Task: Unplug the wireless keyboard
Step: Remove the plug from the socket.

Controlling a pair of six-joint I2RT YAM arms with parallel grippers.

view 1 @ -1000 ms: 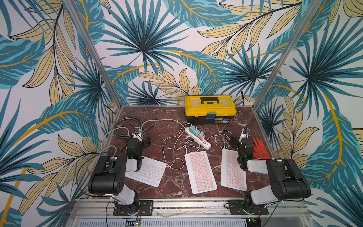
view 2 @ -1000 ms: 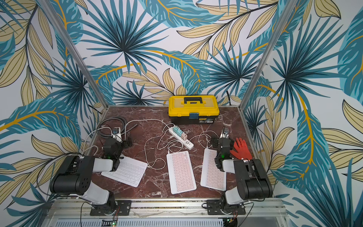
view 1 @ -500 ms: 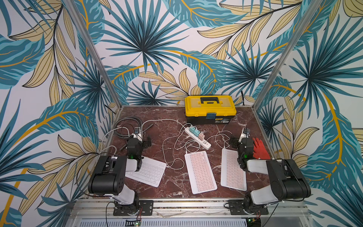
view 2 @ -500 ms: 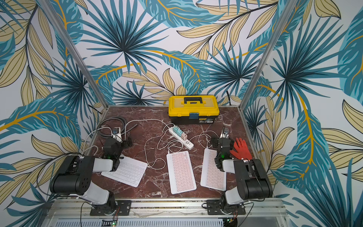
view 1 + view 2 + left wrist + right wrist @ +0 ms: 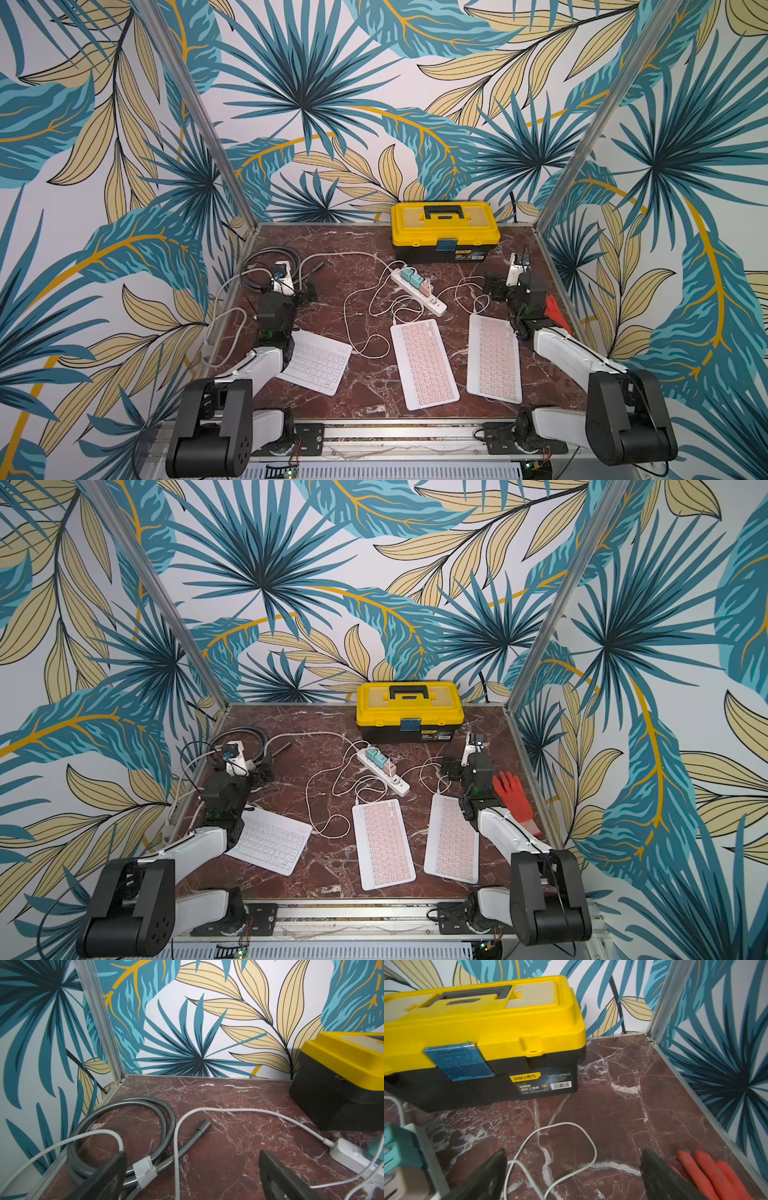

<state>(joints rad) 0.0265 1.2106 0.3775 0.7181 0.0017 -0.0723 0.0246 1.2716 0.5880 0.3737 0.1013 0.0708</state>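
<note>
Three keyboards lie on the marble table in both top views: a white one at the left, a pink one in the middle and a second pink one at the right. Thin white cables run from chargers on a white power strip toward their far edges. My left gripper stands open behind the white keyboard, holding nothing. My right gripper stands open behind the right pink keyboard, above a loop of thin cable.
A yellow and black toolbox stands at the back centre. A coiled grey hose and the strip's thick white lead lie at the back left. A red glove lies by the right wall.
</note>
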